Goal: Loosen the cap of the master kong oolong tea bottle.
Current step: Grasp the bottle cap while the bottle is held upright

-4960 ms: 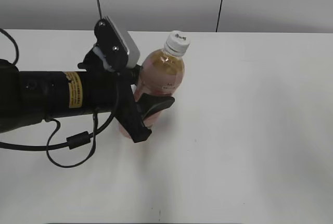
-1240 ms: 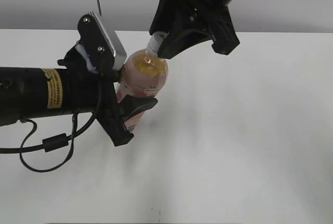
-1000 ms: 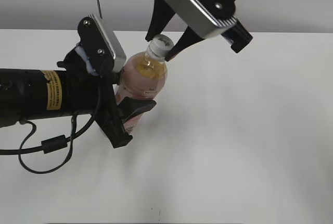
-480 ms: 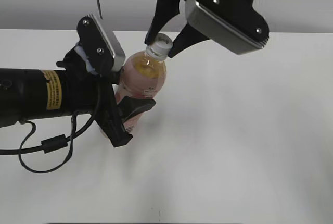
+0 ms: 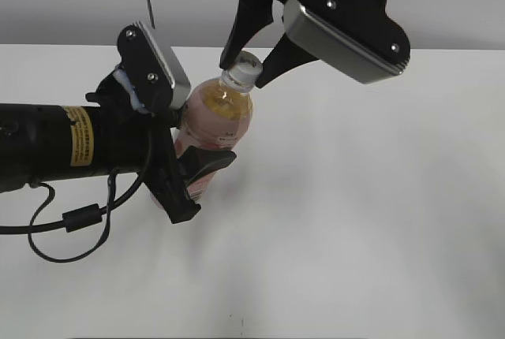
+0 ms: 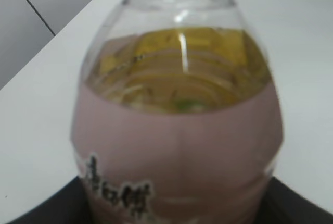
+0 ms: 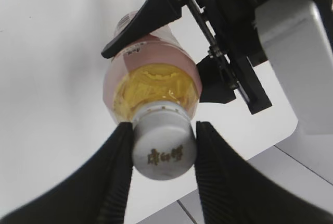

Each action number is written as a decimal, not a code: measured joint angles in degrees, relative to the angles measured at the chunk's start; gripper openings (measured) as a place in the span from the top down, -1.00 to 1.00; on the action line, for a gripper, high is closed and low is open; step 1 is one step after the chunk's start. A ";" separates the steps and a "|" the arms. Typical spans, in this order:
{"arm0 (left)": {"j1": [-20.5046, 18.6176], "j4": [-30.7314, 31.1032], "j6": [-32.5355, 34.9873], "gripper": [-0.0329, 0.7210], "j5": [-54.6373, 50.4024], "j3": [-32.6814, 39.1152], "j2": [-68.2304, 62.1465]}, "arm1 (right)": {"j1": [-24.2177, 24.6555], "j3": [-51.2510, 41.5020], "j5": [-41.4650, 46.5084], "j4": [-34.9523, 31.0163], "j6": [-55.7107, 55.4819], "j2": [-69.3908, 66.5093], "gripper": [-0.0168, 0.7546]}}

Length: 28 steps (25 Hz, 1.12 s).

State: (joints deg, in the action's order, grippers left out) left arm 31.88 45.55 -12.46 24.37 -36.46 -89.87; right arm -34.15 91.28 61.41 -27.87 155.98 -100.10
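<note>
The master kong oolong tea bottle point(image 5: 217, 114) is held tilted above the white table, with amber tea and a pink label. My left gripper point(image 5: 203, 154) is shut on its pink-labelled body; the left wrist view shows the bottle point(image 6: 177, 146) filling the frame, with dark finger parts point(image 6: 177, 219) at the bottom corners. The white cap point(image 5: 247, 65) sits on the neck. My right gripper point(image 5: 245, 71) comes from above, its two black fingers pressed on either side of the cap. The right wrist view shows the cap point(image 7: 164, 151) between the fingers point(image 7: 164, 130), above the bottle point(image 7: 156, 78).
The white table point(image 5: 379, 213) stretches to the right and front of the bottle. The left arm's black body and a looping cable point(image 5: 75, 229) lie on the left side. A grey wall is behind the table.
The right gripper came down onto the cap, then turned its wrist around it. The bottle and the left gripper have shifted slightly left since five seconds ago.
</note>
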 joint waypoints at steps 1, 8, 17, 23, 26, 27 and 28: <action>0.00 0.05 0.00 -0.15 0.00 0.00 0.00 | 0.00 0.00 0.05 0.00 -0.34 0.00 0.23; 0.17 0.48 0.04 -0.15 1.12 0.00 0.00 | 0.00 0.01 0.84 -1.17 -4.68 0.00 -0.37; 0.17 0.48 0.04 -0.15 1.16 0.00 0.00 | 0.00 0.01 1.56 -1.56 -28.25 1.95 -0.52; 0.17 0.53 0.04 -0.15 1.16 0.00 0.00 | 1.21 0.01 3.08 -2.88 -60.59 8.64 -0.52; 0.17 0.53 0.04 -0.15 1.16 0.00 0.00 | 1.40 0.31 1.44 -4.84 -80.54 10.80 -0.51; 0.17 0.53 0.04 -0.15 1.16 0.00 0.00 | 1.40 0.38 0.18 -5.03 -89.92 11.26 -0.50; 0.17 0.53 0.04 -0.15 1.16 0.00 0.00 | 1.40 0.40 -0.56 -4.76 -100.45 11.50 -0.50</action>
State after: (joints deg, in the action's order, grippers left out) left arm 32.05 46.07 -12.42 25.53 -36.46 -89.87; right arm -32.74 91.68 60.85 -32.63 55.53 -88.60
